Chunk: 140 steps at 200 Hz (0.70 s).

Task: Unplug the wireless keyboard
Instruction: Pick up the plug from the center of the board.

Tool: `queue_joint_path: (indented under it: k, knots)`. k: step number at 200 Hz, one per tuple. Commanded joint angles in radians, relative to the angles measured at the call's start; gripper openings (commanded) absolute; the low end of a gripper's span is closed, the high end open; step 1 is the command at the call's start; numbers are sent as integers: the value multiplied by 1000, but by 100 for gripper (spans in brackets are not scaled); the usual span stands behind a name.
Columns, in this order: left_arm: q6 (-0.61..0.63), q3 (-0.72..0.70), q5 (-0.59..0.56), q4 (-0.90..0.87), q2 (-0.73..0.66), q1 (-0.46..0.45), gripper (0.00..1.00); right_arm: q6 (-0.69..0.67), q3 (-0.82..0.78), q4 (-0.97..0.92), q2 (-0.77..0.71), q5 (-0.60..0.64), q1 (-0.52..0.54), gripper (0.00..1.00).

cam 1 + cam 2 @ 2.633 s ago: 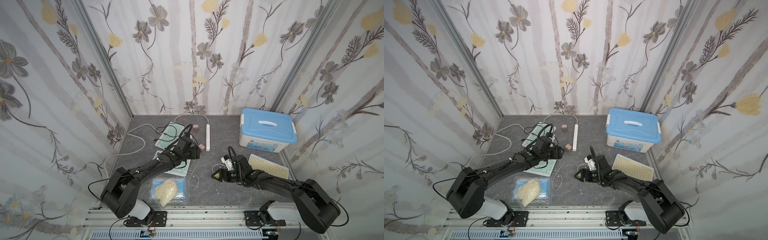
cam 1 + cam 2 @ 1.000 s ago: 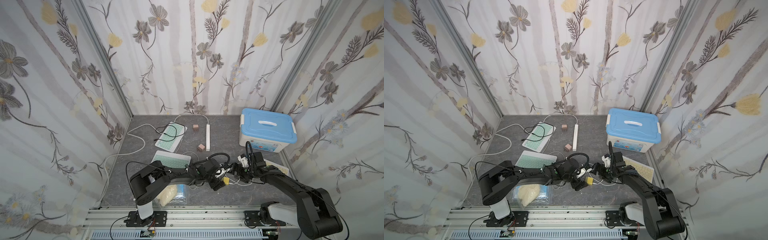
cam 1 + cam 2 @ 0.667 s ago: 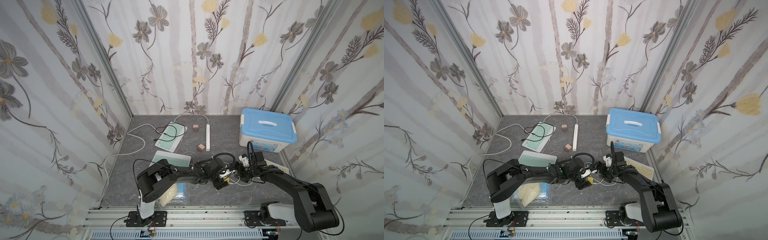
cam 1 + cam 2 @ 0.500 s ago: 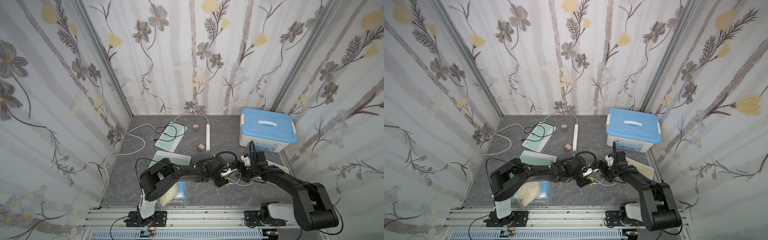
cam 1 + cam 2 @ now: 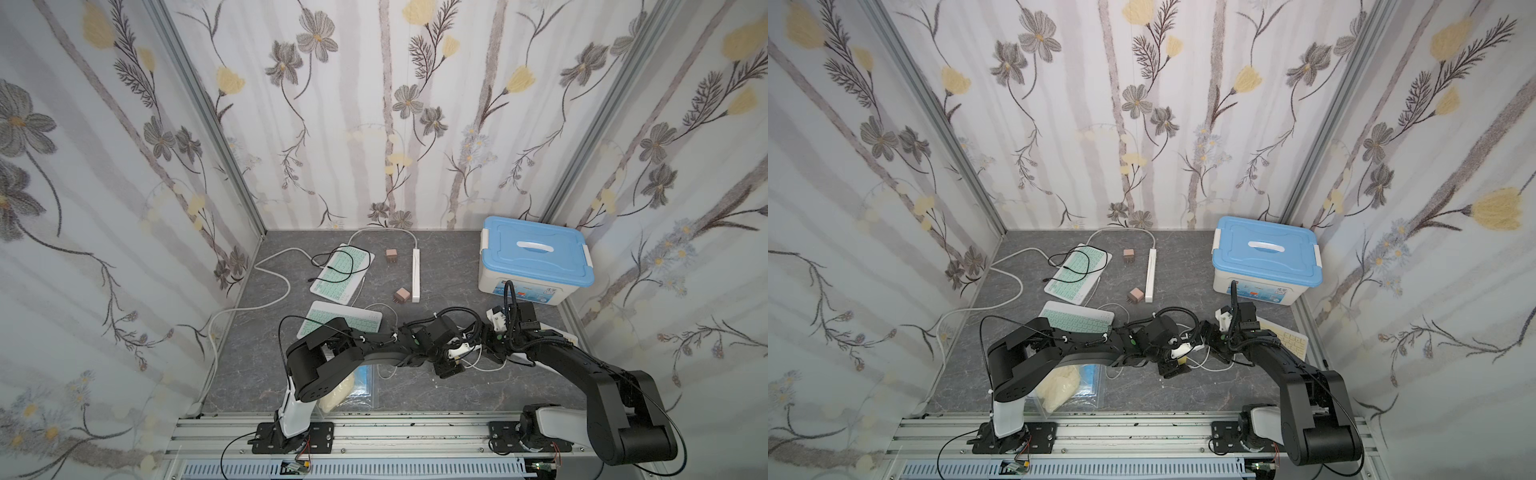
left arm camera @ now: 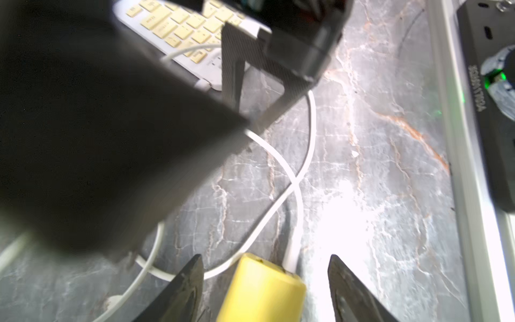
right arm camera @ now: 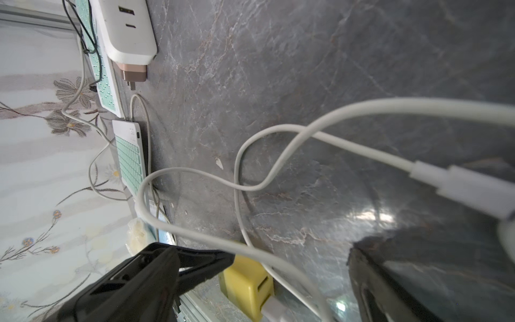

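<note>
Left hand (image 6: pixel 264 258): fingers spread either side of the yellow charger (image 6: pixel 262 292), with a gap on both sides.
Right hand (image 7: pixel 291 253): spread wide, with the white cable (image 7: pixel 390 105) crossing between its fingers.
Wireless keyboard (image 5: pixel 1292 343): flat on the counter (image 5: pixel 1183 272), near the blue-lidded box (image 5: pixel 1264 249).

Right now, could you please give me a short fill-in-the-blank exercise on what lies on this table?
1. The charger block between the left gripper's open jaws is ___ in colour.
2. The storage box has a ___ lid.
3. The cable looped beside the charger block is ___ in colour.

Missing words: yellow; blue; white.
</note>
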Motion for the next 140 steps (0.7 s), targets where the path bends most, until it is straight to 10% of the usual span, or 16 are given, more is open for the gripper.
queue_joint_path:
  k: [1,78,140]
  knots:
    - [16,-14,44,-193,3,1,71,-15,28,40,-33,-92,-13,95]
    - [-21,-57,44,-171,-44,33,64,-61,41,-22,-115,-23,-51,96]
    - [-50,-74,33,-120,-74,34,30,-91,40,-20,-109,-4,-80,96]
